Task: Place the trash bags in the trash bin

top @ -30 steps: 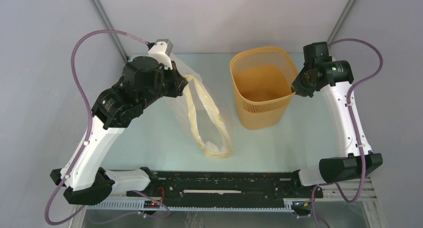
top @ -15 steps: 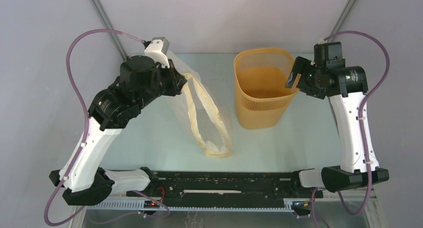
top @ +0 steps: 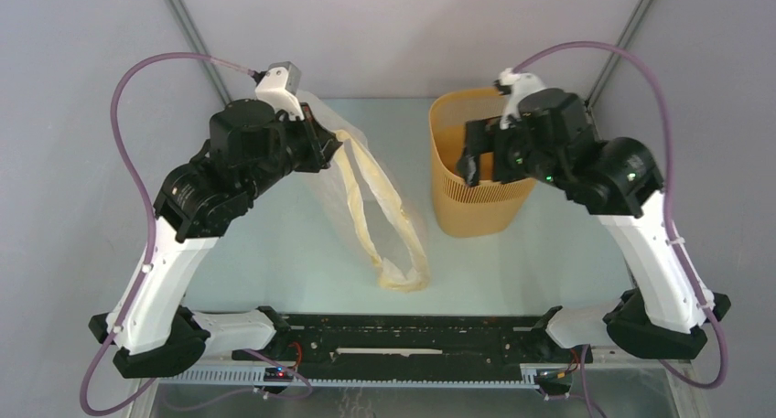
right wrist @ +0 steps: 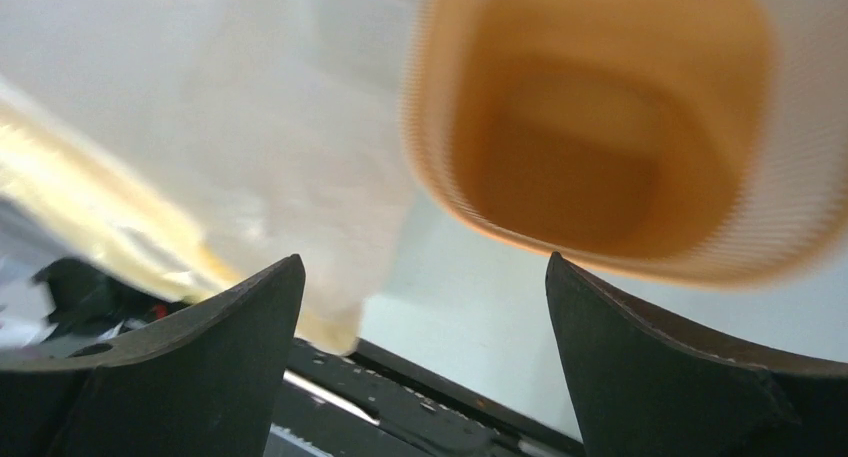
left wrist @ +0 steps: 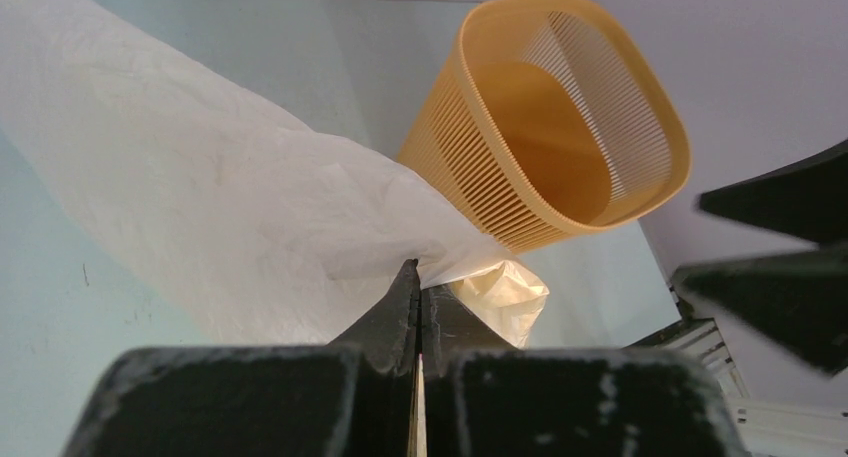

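The translucent whitish trash bag [top: 371, 194] with a pale yellow rim band hangs stretched from my left gripper [top: 331, 144] down to the table near the front. In the left wrist view my left gripper [left wrist: 418, 277] is shut on the bag [left wrist: 200, 197]. The yellow-orange slitted trash bin [top: 471, 176] stands upright to the right of the bag; it also shows in the left wrist view [left wrist: 560, 117]. My right gripper [top: 471, 157] is open and empty above the bin's near-left rim. In the right wrist view the gripper [right wrist: 425, 277] frames the blurred bin [right wrist: 600, 127] and bag [right wrist: 250, 157].
A black rail [top: 412, 331] runs along the table's near edge between the arm bases. Grey walls with metal posts [top: 197, 34] close the back. The pale table [top: 274, 244] stretches under the bag and bin.
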### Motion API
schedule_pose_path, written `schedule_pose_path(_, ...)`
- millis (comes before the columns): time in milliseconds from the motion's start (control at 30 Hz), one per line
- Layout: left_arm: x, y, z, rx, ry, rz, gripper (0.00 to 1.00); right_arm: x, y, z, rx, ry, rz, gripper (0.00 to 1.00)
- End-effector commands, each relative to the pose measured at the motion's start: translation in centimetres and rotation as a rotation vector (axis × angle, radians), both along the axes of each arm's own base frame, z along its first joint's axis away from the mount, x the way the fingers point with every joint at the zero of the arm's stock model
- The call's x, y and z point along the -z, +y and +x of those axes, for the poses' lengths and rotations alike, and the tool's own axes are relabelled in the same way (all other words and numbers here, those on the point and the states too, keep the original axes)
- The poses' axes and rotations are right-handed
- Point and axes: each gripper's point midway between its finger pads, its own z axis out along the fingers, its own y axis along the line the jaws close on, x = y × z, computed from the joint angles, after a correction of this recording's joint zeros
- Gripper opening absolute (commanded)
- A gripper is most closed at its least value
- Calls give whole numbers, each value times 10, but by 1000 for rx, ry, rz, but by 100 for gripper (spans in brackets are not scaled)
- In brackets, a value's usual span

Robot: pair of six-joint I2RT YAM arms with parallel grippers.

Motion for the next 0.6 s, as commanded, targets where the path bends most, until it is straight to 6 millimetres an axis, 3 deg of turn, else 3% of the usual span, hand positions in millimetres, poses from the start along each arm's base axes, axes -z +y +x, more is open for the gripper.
schedule_pose_path(0, -37, 4, -6, -1, -70, -101, 0, -14, 97, -8, -273, -85, 161, 100)
schedule_pose_path(133, -44, 7, -5, -19, -82, -125, 0, -13, 151, -23, -411, -106, 201, 100)
schedule_pose_path(233, -57, 8, -5, -22, -105, -151, 0, -9, 174, -34, -457, -123, 178, 100)
schedule_pose_path(467, -81, 5, -2, -18, -144, -194, 0, -15, 195, -52, -475, -179, 211, 100)
schedule_pose_path(567, -90, 4, -4, -10, -158, -219, 0, -5, 194, -45, -374, -216, 157, 100)
